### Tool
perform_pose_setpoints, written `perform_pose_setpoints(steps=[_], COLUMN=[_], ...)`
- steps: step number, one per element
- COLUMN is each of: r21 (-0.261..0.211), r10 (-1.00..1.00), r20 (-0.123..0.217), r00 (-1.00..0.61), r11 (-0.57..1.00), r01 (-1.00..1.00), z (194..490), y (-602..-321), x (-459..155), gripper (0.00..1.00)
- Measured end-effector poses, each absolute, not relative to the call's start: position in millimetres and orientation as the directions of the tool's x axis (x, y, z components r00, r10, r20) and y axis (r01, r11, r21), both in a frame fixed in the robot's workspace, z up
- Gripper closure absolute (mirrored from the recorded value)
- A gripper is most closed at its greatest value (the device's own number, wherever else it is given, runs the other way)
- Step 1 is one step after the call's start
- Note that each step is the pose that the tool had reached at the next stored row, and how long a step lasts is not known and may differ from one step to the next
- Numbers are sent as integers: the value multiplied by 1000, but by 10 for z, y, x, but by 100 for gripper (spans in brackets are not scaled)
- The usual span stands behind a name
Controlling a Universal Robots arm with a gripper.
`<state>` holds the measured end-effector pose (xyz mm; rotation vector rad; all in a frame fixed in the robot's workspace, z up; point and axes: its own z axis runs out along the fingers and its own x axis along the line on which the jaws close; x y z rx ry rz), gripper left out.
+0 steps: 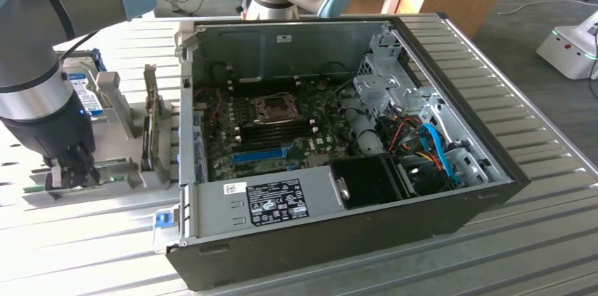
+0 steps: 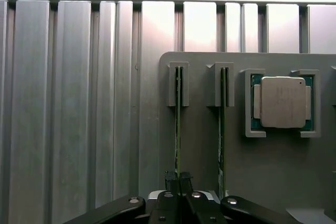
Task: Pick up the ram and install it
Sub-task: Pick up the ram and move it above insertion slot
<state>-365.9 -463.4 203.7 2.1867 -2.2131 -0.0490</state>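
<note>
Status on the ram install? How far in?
Done: fingers closed on the ram. In hand: that ram, not lifted, standing in its slot of the grey holder beside a second stick. Left: lift-out and install into the open PC case.

One robot arm (image 1: 38, 65), carrying one hand (image 2: 178, 181). One ribbed metal surface (image 1: 523, 240). One open computer case (image 1: 374, 240), and inside it one processor socket (image 1: 277, 107) and one bright-blue slot (image 1: 260, 154). Beside the case, one hard drive (image 1: 82, 93) and one expansion card (image 1: 153, 128). One grey tray (image 2: 199, 129) holds two sticks of memory, the first ram stick (image 2: 178, 129) and the second ram stick (image 2: 221, 129). It also has two slotted holders (image 2: 172, 85) and one processor (image 2: 283, 102).
</note>
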Motion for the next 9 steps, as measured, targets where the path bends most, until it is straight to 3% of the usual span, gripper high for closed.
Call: perform_pose_setpoints(steps=[9], r21=[43], r10=[-1000], r20=[-2], r00=[-12], r11=[12], r01=[-999], z=[2139], y=[-4633], x=[-3659], gripper=[88])
